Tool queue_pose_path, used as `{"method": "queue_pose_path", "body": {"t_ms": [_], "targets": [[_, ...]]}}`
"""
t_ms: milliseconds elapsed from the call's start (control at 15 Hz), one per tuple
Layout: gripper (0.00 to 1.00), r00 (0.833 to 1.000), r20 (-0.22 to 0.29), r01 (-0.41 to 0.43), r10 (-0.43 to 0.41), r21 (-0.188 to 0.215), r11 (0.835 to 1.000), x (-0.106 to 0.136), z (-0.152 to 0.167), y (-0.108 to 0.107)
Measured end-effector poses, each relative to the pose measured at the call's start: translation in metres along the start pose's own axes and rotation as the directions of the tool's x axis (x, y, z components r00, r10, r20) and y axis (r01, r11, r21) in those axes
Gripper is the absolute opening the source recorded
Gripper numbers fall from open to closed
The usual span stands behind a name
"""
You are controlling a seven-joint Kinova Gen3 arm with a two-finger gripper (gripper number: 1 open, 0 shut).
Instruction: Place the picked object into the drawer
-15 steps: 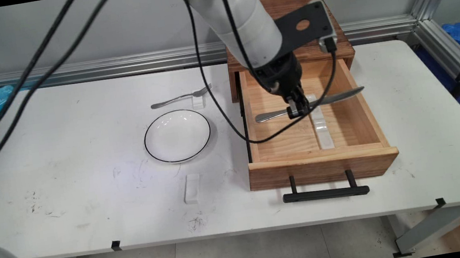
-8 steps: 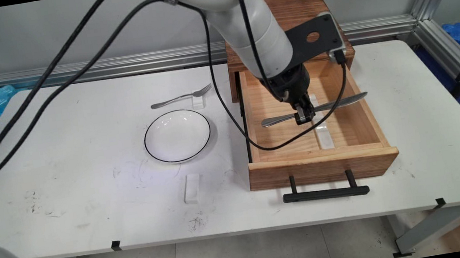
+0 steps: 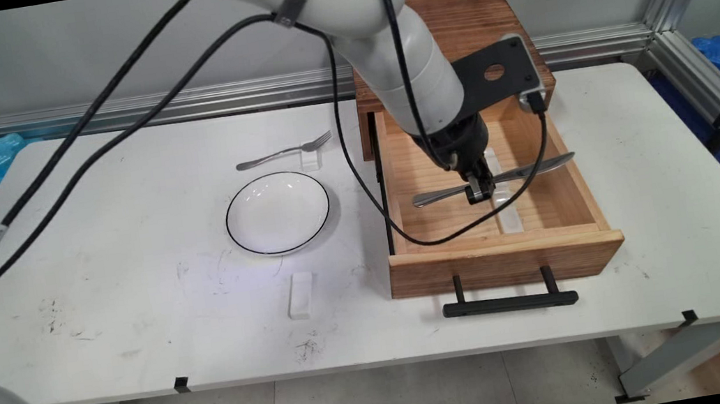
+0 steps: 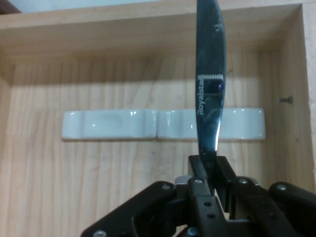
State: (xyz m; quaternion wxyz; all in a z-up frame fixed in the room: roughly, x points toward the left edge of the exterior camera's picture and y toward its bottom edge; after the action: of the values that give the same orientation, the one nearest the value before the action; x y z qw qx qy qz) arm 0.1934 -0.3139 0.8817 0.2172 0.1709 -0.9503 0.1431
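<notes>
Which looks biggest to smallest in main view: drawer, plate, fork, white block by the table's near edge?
1. drawer
2. plate
3. fork, about as long as the plate is wide, far slimmer
4. white block

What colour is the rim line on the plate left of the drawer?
Black: a thin line round the white plate, clearest in the main view.

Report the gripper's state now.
Gripper: shut on the knife, held over the open drawer.
</notes>
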Motion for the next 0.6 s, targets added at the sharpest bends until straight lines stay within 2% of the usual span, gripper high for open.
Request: {"method": "queue_pose_path", "body": {"t_ms": [600], "targets": [[0.00,1.000,-0.011,0.013,-0.013,-0.011,1.000,-0.001,0.019,0.003]]}}
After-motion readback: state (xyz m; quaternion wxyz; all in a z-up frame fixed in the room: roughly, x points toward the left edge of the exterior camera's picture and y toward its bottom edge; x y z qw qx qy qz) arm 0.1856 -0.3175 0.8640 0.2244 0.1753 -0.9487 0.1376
